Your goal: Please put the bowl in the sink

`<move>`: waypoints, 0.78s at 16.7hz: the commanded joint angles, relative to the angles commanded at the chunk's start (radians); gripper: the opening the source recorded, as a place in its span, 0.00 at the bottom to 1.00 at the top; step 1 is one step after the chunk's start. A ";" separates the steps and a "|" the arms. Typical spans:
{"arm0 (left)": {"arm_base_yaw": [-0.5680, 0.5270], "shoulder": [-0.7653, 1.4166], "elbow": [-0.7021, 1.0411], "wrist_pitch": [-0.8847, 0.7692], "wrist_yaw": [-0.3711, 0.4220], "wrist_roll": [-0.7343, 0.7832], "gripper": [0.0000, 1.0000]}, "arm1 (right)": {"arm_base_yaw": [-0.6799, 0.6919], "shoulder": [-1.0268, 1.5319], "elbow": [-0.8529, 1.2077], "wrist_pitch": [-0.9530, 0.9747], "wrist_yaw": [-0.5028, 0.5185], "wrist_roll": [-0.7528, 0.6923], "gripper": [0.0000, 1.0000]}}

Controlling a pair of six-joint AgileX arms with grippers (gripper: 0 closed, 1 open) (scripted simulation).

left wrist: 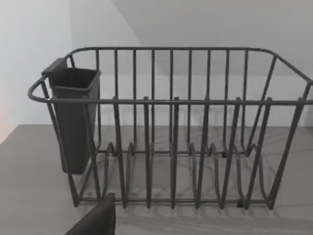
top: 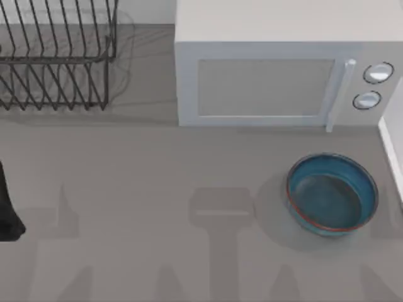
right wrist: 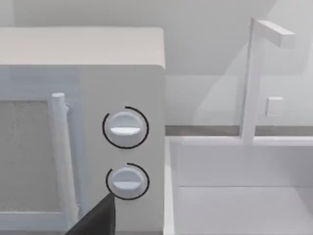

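At the counter's (top: 157,207) left edge a dark part of the left arm (top: 7,207) shows; whether its fingers are spread or pressed together cannot be told. A wire dish rack (top: 56,56) sits in the back-left corner, with a dark cutlery cup (left wrist: 73,117) hung on one end. The microwave (top: 271,75) stands along the back edge, door shut, two round knobs (right wrist: 125,127) beside its handle. The bowl (top: 332,194) rests upright on the counter in front of the microwave, near the right edge, untouched. The white sink (right wrist: 234,205) with its faucet (right wrist: 254,78) lies just beside the microwave. The state of the right arm's fingers cannot be told either.
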 joint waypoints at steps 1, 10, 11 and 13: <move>0.000 0.000 0.000 0.000 0.000 0.000 1.00 | 0.000 0.000 0.000 0.000 0.000 0.000 1.00; 0.000 0.000 0.000 0.000 0.000 0.000 1.00 | 0.056 0.382 0.344 -0.289 -0.001 0.062 1.00; 0.000 0.000 0.000 0.000 0.000 0.000 1.00 | 0.068 0.476 0.416 -0.351 0.000 0.074 1.00; 0.000 0.000 0.000 0.000 0.000 0.000 1.00 | 0.092 0.686 0.567 -0.484 0.001 0.100 1.00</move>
